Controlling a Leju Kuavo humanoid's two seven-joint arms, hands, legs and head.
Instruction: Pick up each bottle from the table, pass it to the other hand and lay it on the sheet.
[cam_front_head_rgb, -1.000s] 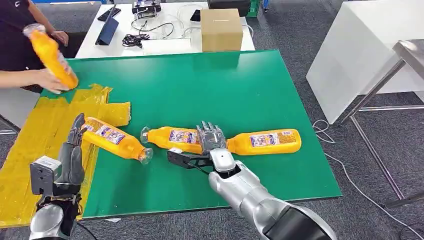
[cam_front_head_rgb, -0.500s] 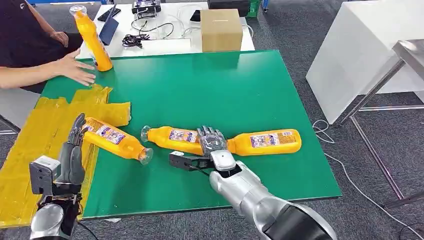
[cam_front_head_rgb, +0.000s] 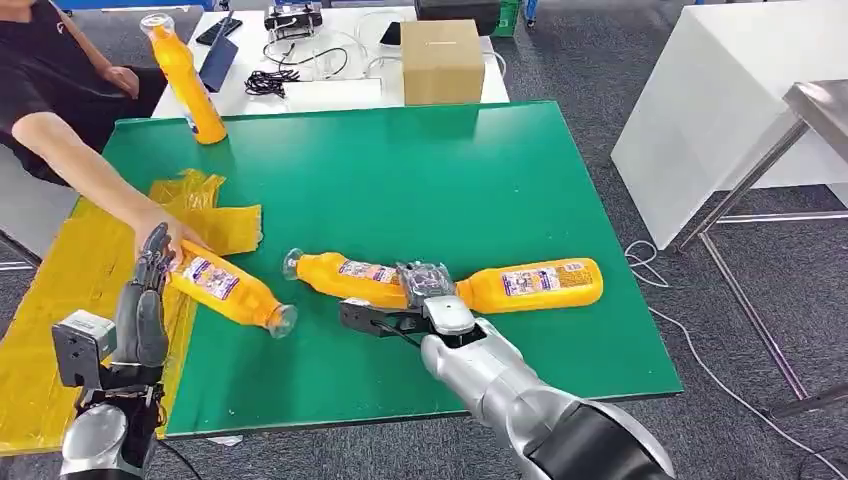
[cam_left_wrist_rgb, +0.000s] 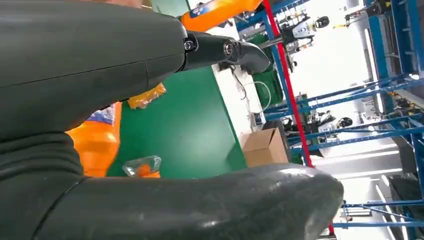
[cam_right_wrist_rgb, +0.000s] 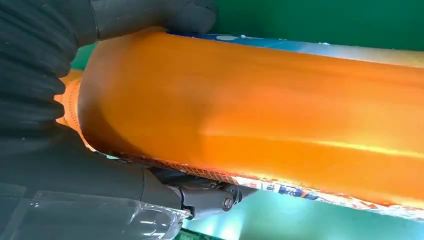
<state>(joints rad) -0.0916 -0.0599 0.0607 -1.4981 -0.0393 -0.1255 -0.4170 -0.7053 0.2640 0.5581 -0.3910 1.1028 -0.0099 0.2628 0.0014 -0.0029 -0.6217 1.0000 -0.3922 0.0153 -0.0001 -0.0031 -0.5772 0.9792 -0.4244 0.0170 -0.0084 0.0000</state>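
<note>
Three orange bottles lie on the green table (cam_front_head_rgb: 450, 170). My right hand (cam_front_head_rgb: 427, 288) curls over the base end of the middle bottle (cam_front_head_rgb: 345, 275); in the right wrist view its fingers (cam_right_wrist_rgb: 150, 15) and thumb wrap that bottle (cam_right_wrist_rgb: 275, 115). The right bottle (cam_front_head_rgb: 530, 283) lies just beyond this hand. The left bottle (cam_front_head_rgb: 225, 288) lies at the edge of the yellow sheet (cam_front_head_rgb: 60, 290), and a person's hand (cam_front_head_rgb: 165, 235) holds its base. My left hand (cam_front_head_rgb: 145, 300) stands upright with straight fingers beside it, holding nothing. In the left wrist view that bottle (cam_left_wrist_rgb: 97, 145) lies past my hand (cam_left_wrist_rgb: 100, 65).
Another orange bottle (cam_front_head_rgb: 185, 75) stands upright at the table's far left corner. A cardboard box (cam_front_head_rgb: 442, 58) sits on the white desk behind, with cables and devices. A white cabinet (cam_front_head_rgb: 720, 110) stands to the right. The person's arm reaches across the sheet.
The person stood a bottle up at the far left corner, then reached to the left bottle's base and shifted it. My right hand's fingers curled down onto the middle bottle.
</note>
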